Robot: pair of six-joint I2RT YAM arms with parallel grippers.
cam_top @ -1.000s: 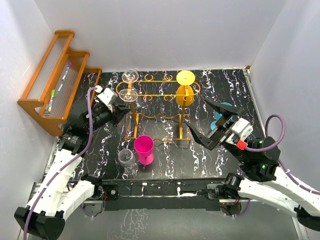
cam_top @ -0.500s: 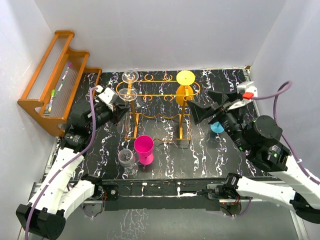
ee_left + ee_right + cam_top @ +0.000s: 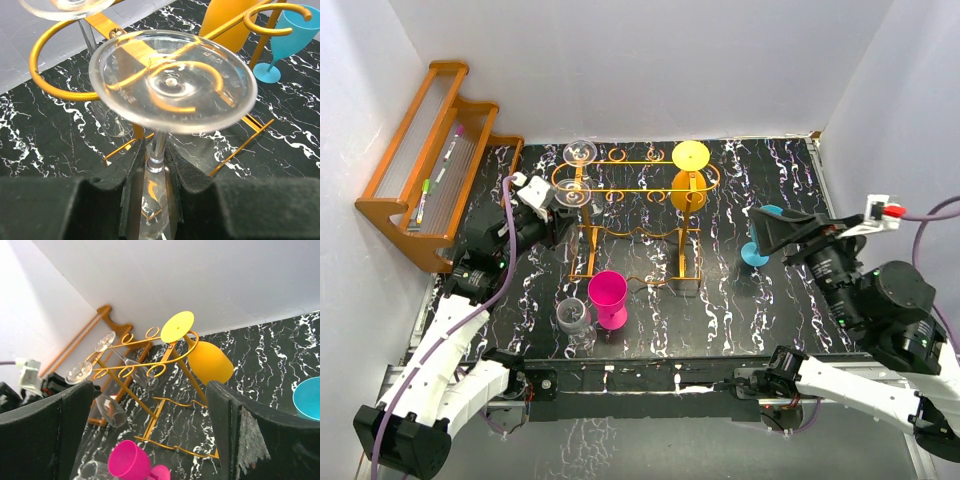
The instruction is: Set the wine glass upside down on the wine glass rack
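The inverted wine glass point(image 3: 172, 82) is being released by the left end effector point(image 3: 156, 167), while the right end effector point(image 3: 150, 405) is spread open.

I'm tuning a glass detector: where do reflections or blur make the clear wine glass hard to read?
Left wrist: the foot of the wine glass shows gold rack wire through it, near rim soft; the fingers on its stem are dark, featureless. Top external: even light, yet the glass fades against the marbled table. Right wrist: soft, with pale highlights.
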